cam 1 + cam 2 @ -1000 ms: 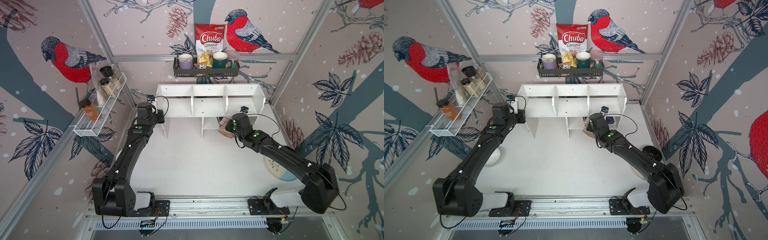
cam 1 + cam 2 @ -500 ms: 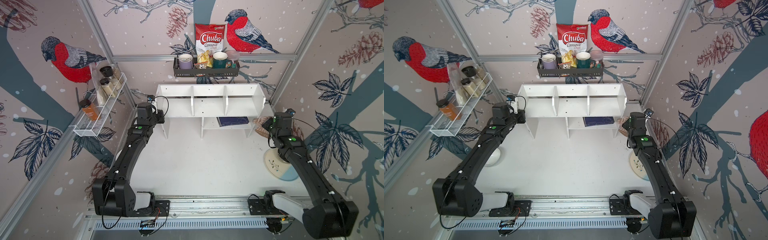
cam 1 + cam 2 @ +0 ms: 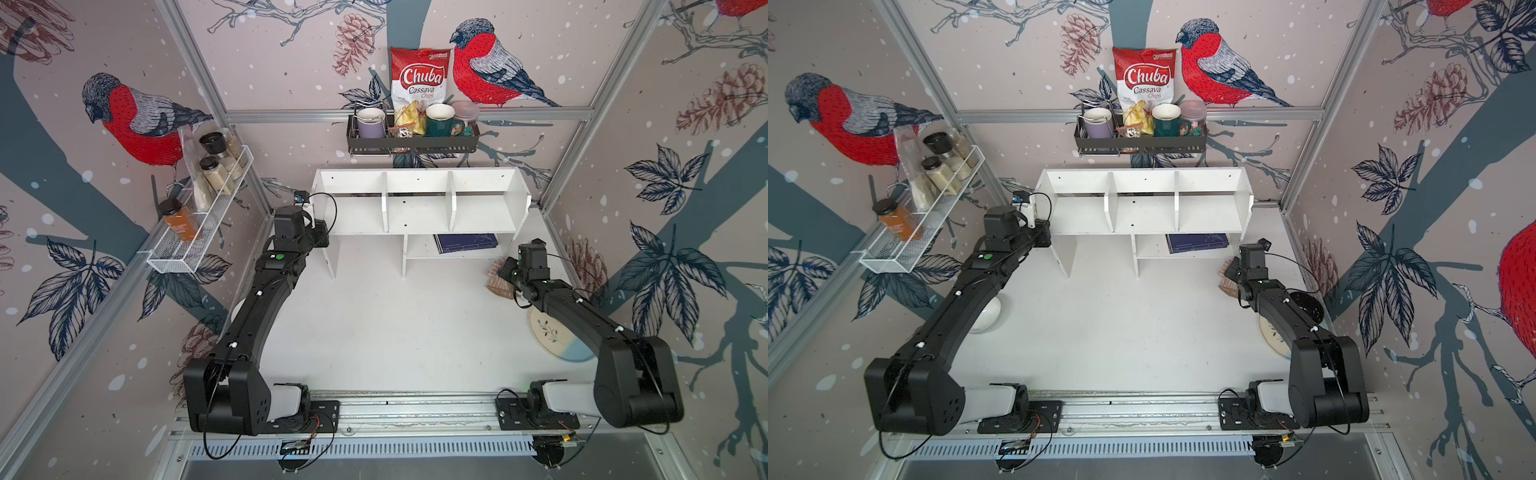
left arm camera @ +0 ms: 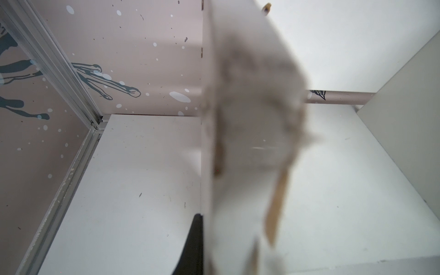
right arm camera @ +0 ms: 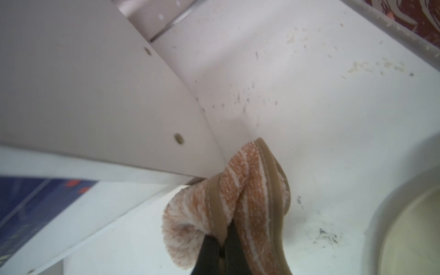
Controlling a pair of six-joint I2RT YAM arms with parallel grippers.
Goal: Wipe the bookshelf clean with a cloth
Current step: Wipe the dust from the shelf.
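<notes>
The white bookshelf [image 3: 415,208] [image 3: 1142,208] stands against the back wall. My left gripper [image 3: 322,237] [image 3: 1044,232] is at its left end, shut on the left side panel. In the left wrist view that panel [image 4: 238,119] fills the middle as a blur, with one black finger [image 4: 194,245] flat against it. My right gripper [image 3: 505,272] [image 3: 1233,270] is shut on the striped tan cloth [image 3: 498,282] [image 3: 1227,280] by the shelf's right leg. In the right wrist view the cloth [image 5: 238,190] bunches over the shut gripper [image 5: 222,252], touching the side panel's [image 5: 83,83] lower corner.
A dark blue book [image 3: 465,242] lies in the lower right cubby. A plate [image 3: 552,336] and a black bowl [image 3: 1306,305] sit under the right arm, a white bowl [image 3: 986,316] under the left. A black rack [image 3: 411,141] and a wire rack [image 3: 199,224] hang on the walls.
My right gripper has carried the cloth out of the lower right cubby, round to the shelf's right side, then slightly forward. The blue book is uncovered. The left arm has not moved.
</notes>
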